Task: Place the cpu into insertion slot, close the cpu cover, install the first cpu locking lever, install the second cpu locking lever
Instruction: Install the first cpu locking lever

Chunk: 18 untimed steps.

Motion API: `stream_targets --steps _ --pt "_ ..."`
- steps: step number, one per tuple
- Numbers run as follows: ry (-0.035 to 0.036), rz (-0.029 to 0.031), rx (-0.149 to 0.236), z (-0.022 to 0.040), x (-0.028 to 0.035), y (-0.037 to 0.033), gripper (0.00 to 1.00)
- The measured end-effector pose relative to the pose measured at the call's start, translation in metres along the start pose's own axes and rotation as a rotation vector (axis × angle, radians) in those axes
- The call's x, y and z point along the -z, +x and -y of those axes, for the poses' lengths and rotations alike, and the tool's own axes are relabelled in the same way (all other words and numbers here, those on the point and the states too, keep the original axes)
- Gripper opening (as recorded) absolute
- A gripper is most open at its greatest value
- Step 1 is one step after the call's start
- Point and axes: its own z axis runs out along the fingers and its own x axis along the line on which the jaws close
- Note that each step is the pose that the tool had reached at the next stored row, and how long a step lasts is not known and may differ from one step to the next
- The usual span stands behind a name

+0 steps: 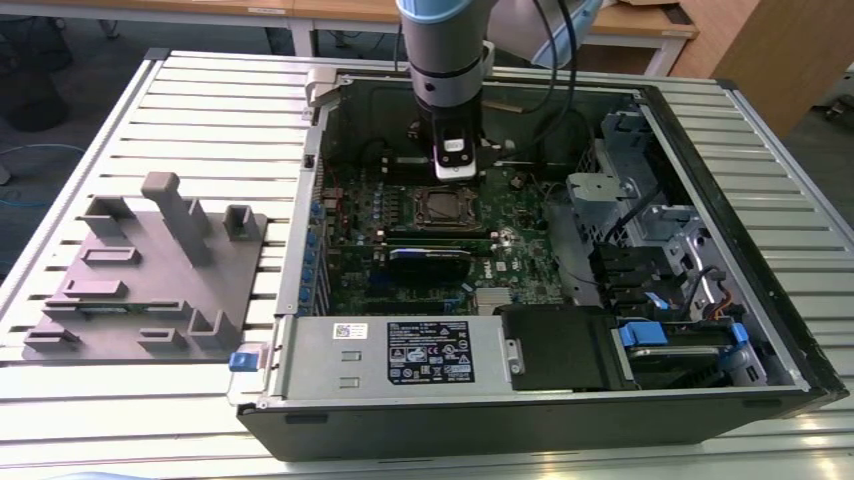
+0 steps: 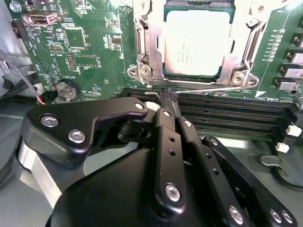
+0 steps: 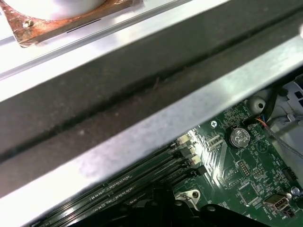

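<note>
Hovering: my black claw (image 2: 169,97) pinched narrow, tips at the thin silvery wire locking lever (image 2: 208,88) lying crosswise to them; dull silver square cpu (image 2: 199,42) sits just beyond, under its silvery frame cover (image 2: 152,45).

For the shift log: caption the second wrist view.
Chip seated under its metal cover, closed hand at the thin lever beside the memory slots.
</note>
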Motion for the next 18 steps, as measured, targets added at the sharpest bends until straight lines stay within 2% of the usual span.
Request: stream_targets --steps 5,12,15,18 --pt "-0.0065 0.0105 0.002 0.0014 -0.0005 0.0024 0.11" --pt "-0.0124 0.0205 0.004 0.0024 -0.0008 0.0057 0.11" --pt "-0.0166 0.0277 0.006 0.0026 -0.0018 0.0058 0.11" --pt "-0.0188 0.0309 0.008 0.0027 -0.0025 0.0059 0.11"
